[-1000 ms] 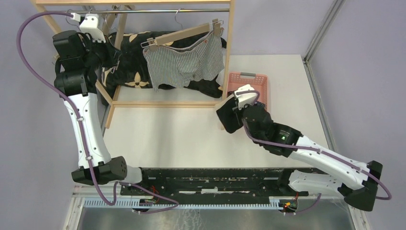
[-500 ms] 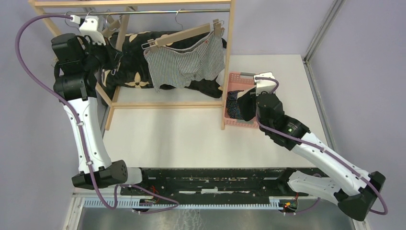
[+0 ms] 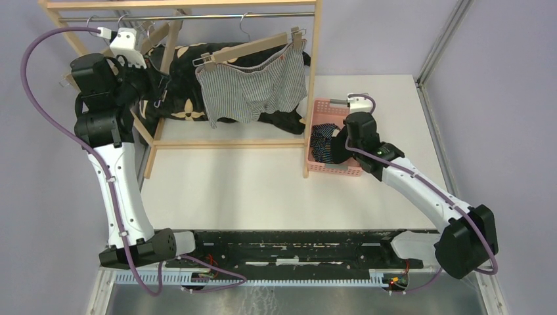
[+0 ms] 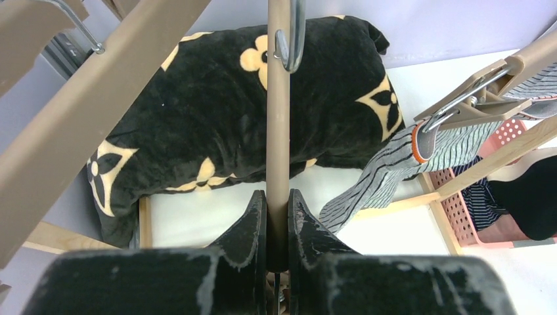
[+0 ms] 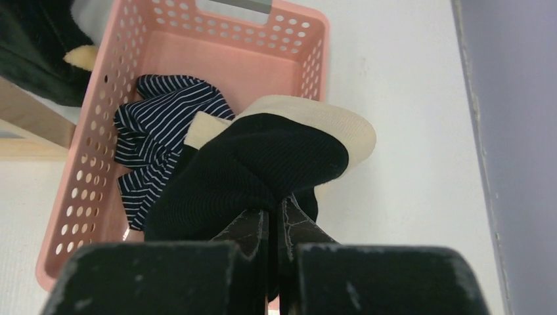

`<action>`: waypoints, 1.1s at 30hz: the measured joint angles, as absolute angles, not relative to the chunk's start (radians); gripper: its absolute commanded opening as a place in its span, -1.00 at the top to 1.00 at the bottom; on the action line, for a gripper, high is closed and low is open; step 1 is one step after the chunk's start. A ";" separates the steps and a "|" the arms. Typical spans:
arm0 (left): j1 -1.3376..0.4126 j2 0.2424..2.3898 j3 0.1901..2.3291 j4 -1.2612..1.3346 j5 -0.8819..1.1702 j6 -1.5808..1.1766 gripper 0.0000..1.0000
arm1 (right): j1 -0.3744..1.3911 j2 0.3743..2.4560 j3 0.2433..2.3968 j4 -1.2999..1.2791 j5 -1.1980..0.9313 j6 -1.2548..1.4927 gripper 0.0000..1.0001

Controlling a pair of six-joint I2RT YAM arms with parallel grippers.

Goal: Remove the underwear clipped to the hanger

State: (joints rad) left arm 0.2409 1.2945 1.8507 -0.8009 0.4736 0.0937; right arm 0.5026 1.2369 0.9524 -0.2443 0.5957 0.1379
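Note:
The grey-white pinstriped underwear (image 3: 253, 88) hangs clipped to a wooden hanger (image 3: 253, 47) on the rail; it also shows in the left wrist view (image 4: 387, 170). My left gripper (image 3: 156, 82) (image 4: 278, 200) is shut on a bare wooden hanger (image 4: 278, 131) at the rack's left end. My right gripper (image 3: 341, 141) (image 5: 276, 213) is shut on the black underwear (image 5: 256, 170) and holds it over the pink basket (image 5: 85, 151). The navy striped underwear (image 5: 157, 131) (image 3: 320, 147) lies inside the basket (image 3: 335, 172).
A big black cushion with cream flowers (image 3: 184, 59) (image 4: 197, 111) lies on the wooden rack's base behind the hanging shorts. The rack's right post (image 3: 314, 85) stands just left of the basket. A grey wall rail (image 3: 437, 46) runs along the table's right side.
My right arm has carried the black underwear rightwards from beside the rack post to over the pink basket. My left gripper has shifted slightly, still on the bare hanger.

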 measured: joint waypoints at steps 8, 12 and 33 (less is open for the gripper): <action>0.241 1.287 1.827 -0.782 0.472 0.093 0.95 | 0.486 1.294 0.951 -0.210 0.521 0.146 0.99; 0.241 1.287 1.827 -0.754 0.463 0.092 0.95 | 0.471 1.354 0.951 -0.190 0.496 0.153 0.99; 0.241 1.362 1.872 -0.664 0.420 0.020 0.95 | 0.402 1.512 0.951 -0.142 0.397 0.191 0.99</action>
State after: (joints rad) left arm 0.2409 1.3624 1.8721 -0.6636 0.4198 0.0196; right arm 0.4015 1.5124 0.9512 -0.1421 0.3965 0.1909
